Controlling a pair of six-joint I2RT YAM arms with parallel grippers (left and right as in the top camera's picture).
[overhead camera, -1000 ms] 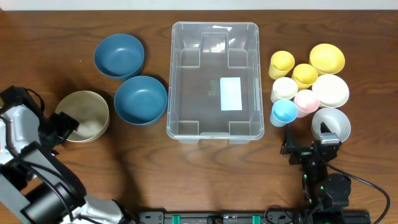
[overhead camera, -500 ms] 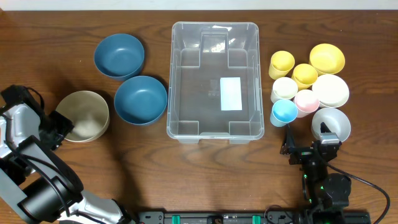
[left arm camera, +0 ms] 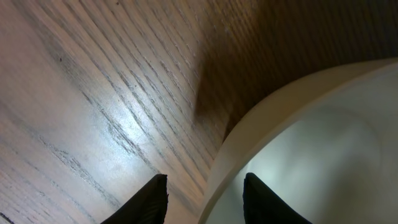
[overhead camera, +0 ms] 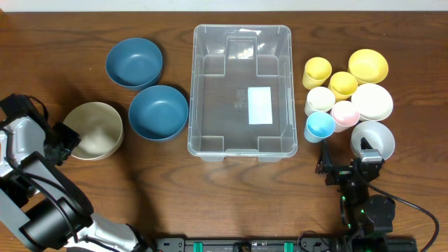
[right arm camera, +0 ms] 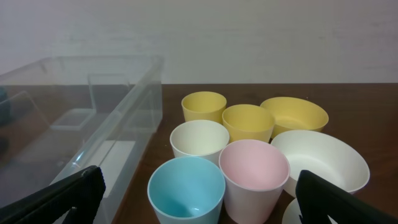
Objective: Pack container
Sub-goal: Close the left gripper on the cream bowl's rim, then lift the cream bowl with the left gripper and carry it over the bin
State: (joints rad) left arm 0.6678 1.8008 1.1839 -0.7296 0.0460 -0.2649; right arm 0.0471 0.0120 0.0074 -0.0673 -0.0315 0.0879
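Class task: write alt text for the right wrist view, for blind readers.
A blue cup, pink cup, white cup and two yellow cups stand right of the clear container; a yellow bowl and white bowl sit beside them.

— How is the light from overhead?
— Bright and even from above. The tabletop [overhead camera: 231, 189] is sharp, soft shadows pool at its left side, and small glints sit on the container [overhead camera: 241, 29].
— And the left wrist view?
— Close and soft. Glare whitens the wood grain, a dark shadow lies beside the beige bowl [left arm camera: 323, 143], and the left fingers [left arm camera: 152, 199] are blurred black shapes.
— Right wrist?
— The pink cup [right arm camera: 254, 168] is crisp, the wall [right arm camera: 249, 37] is pale and washed out, and the right fingers [right arm camera: 62, 196] are out of focus.
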